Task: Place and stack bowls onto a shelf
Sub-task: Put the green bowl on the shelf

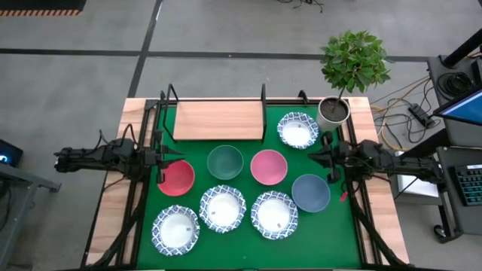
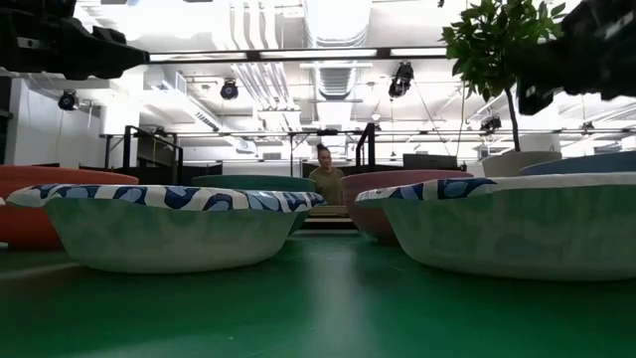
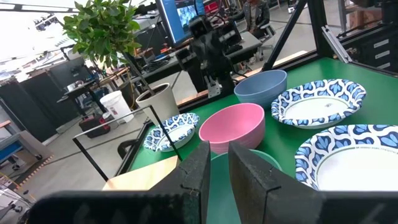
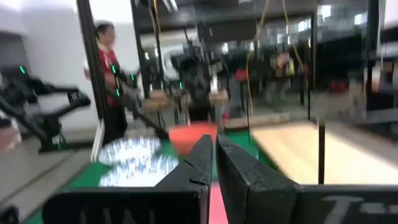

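High view: The shelf (image 1: 218, 121) is lying flat at the back of the green mat (image 1: 248, 248), and no bowl is sitting on it. All eight bowls are showing as empty. The white-and-blue bowl (image 1: 298, 129) is sitting just beside the shelf's right end. The dark green bowl (image 1: 225, 162) and the pink bowl (image 1: 269, 166) are sitting in front of the shelf, with the red bowl (image 1: 176, 178) to the left of the green one and the grey-blue bowl (image 1: 311, 193) to the right of the pink one. Three more patterned bowls (image 1: 222, 208) are lying farthest from the shelf. The left gripper (image 1: 167, 156) is hanging beside the red bowl. The right gripper (image 1: 315, 154) is hanging between the patterned bowl near the shelf and the grey-blue bowl. A potted plant (image 1: 354, 60) is standing off the shelf's right end.

Low view: This view is showing a person (image 2: 325, 177) far behind the table. The shelf is partly hidden by bowl rims.

Left wrist view: The left fingers (image 3: 252, 180) are standing a narrow gap apart, gripping nothing.

Right wrist view: The right fingers (image 4: 198, 163) are pressed together, empty. A second person (image 4: 109, 68) is showing beyond the table.
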